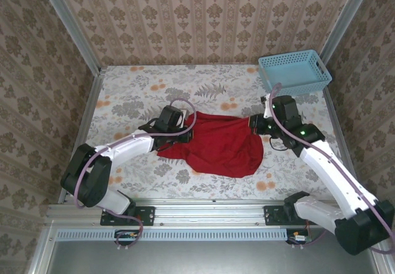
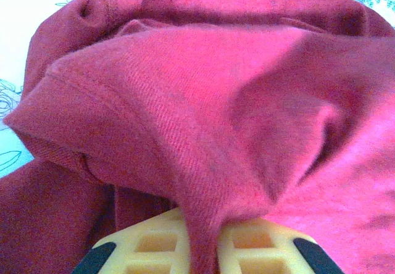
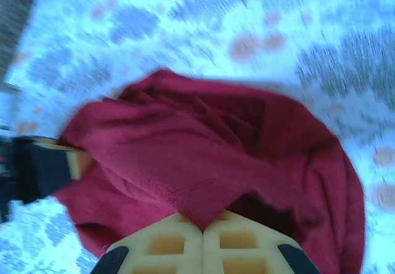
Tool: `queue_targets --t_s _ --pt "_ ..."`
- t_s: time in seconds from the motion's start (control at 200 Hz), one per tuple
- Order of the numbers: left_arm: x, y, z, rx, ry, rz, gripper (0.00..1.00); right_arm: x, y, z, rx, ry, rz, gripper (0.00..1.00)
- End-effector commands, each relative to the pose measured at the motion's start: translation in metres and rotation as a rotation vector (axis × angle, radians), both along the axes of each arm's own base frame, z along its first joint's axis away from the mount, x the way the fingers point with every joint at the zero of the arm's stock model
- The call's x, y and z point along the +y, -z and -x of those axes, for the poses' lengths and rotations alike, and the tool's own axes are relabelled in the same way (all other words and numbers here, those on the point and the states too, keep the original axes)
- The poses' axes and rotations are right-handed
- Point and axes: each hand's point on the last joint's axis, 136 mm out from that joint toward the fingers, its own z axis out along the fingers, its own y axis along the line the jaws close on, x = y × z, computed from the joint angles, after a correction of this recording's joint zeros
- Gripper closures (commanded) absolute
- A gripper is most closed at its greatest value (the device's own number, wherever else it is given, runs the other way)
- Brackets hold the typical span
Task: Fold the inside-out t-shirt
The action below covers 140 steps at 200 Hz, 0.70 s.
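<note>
Both arms (image 1: pixel 126 145) are stretched inward over the desk (image 1: pixel 136 92), the left low and the right raised; the red t-shirt (image 1: pixel 222 147), bunched between them, is pinched at opposite edges by the left end effector (image 1: pixel 184 131) and the right end effector (image 1: pixel 255 124).

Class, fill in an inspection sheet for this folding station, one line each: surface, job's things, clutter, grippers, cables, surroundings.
Surface: floral table cover, flat.
Job's things: red t-shirt, bunched and unfolded, stretched between the two grippers.
Clutter: light-blue basket at the far right corner, apart from the shirt.
Grippers: left gripper shut on a fold of cloth; right gripper shut on the opposite edge.
Cables: left purple cable loops over the shirt's edge; right purple cable arcs near the basket.
Surroundings: wallpapered walls; metal rail at the near edge.
</note>
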Motion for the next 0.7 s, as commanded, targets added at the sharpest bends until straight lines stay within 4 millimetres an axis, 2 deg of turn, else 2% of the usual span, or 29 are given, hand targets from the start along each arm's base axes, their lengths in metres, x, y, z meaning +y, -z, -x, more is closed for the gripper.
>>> queue_targets --t_s 0.0,0.11,0.18,0.21,0.33,0.485,0.695 --pt "-0.008 -0.009 0.005 -0.017 0.069 0.009 0.86 0.002 0.034 0.000 0.115 -0.001 -0.052 0.95" --pt "-0.013 -0.006 0.008 -0.004 0.092 -0.004 0.84 -0.003 0.046 -0.021 0.122 0.034 -0.024 0.88" --pt "-0.014 -0.002 0.007 0.011 0.086 -0.014 0.83 -0.015 0.057 -0.038 0.150 0.073 0.029 0.75" --pt "-0.014 -0.001 0.007 0.016 0.082 -0.015 0.83 -0.022 0.061 -0.044 0.164 0.091 0.054 0.73" --pt "-0.015 -0.004 0.004 0.017 0.072 -0.004 0.80 -0.031 0.062 -0.051 0.158 0.098 0.118 0.65" --pt "-0.013 -0.005 0.003 0.007 0.061 -0.006 0.79 -0.019 0.063 -0.032 0.134 0.042 0.040 0.56" --pt "-0.012 -0.004 0.001 -0.005 0.045 0.004 0.80 -0.019 0.096 0.007 0.180 0.059 -0.016 0.54"
